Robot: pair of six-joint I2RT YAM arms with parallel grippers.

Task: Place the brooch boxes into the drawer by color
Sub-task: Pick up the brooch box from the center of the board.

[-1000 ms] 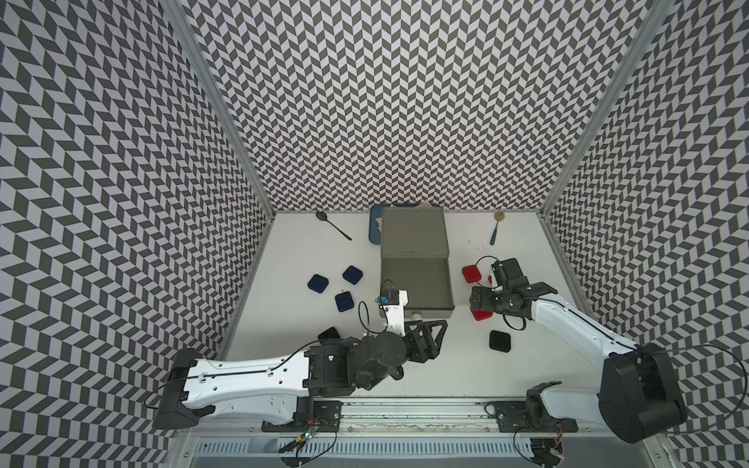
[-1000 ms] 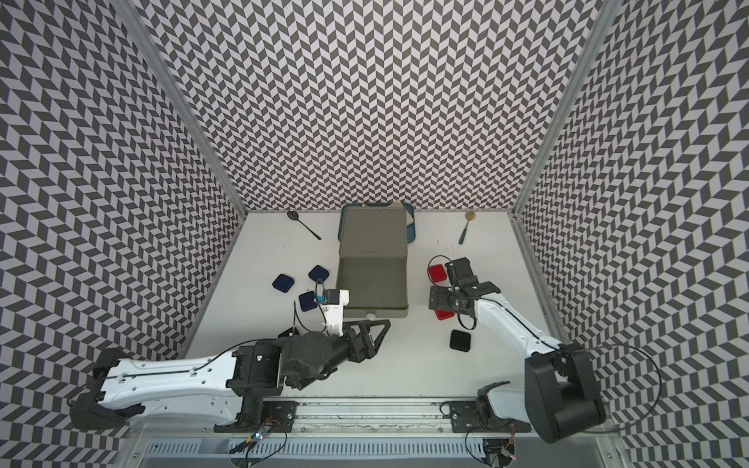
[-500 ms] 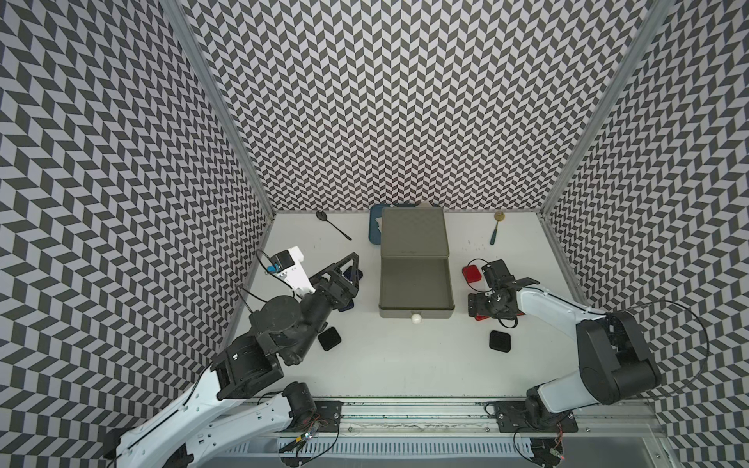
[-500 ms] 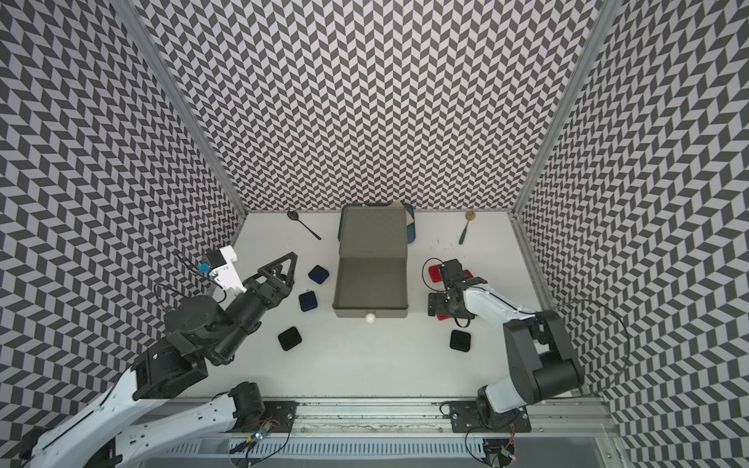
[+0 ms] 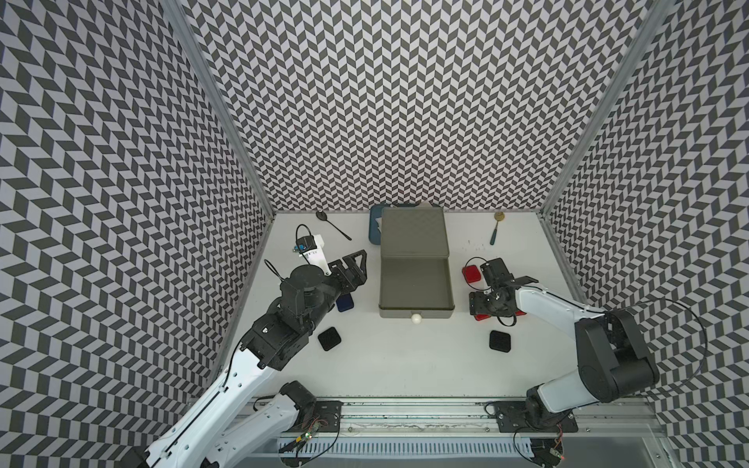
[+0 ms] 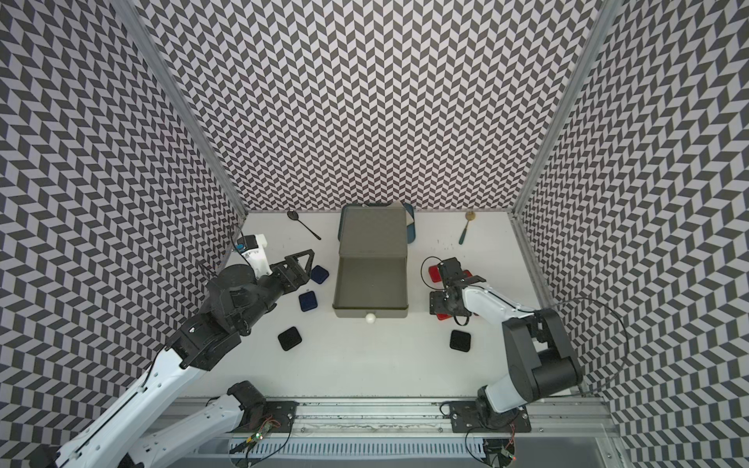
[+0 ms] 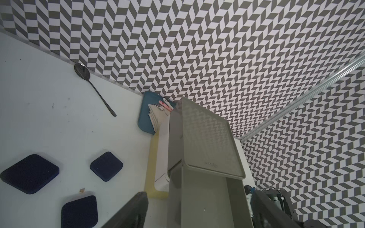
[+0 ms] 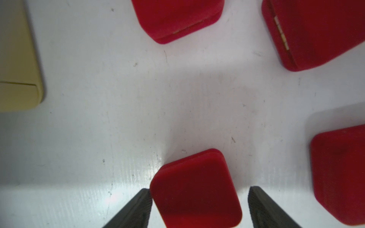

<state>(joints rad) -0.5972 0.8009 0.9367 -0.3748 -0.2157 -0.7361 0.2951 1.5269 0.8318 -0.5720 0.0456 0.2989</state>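
The drawer chest (image 5: 414, 235) stands at the back middle, its grey top drawer (image 5: 415, 283) pulled out and empty, white knob (image 5: 416, 319) in front. My left gripper (image 5: 356, 269) hangs open and empty above the navy brooch boxes (image 6: 319, 274) (image 6: 308, 301), left of the drawer; the left wrist view shows three navy boxes (image 7: 29, 173) (image 7: 106, 166) (image 7: 79, 212). My right gripper (image 8: 199, 189) points down, open, straddling a red box (image 8: 195, 189) that lies on the table. One finger (image 8: 138, 209) touches the box, the other stands apart. Further red boxes (image 8: 177, 17) (image 8: 316, 33) (image 8: 341, 173) lie around it.
Two black boxes (image 5: 329, 338) (image 5: 500, 340) lie on the table nearer the front. A black spoon (image 5: 333, 225) and a gold-headed spoon (image 5: 496, 229) lie at the back. A dark blue tray (image 5: 373, 227) with napkins sits behind the chest. Patterned walls close three sides.
My left arm has swung from the drawer's front to the left, over the navy boxes. My right gripper has come down around a red box and its jaws have narrowed.
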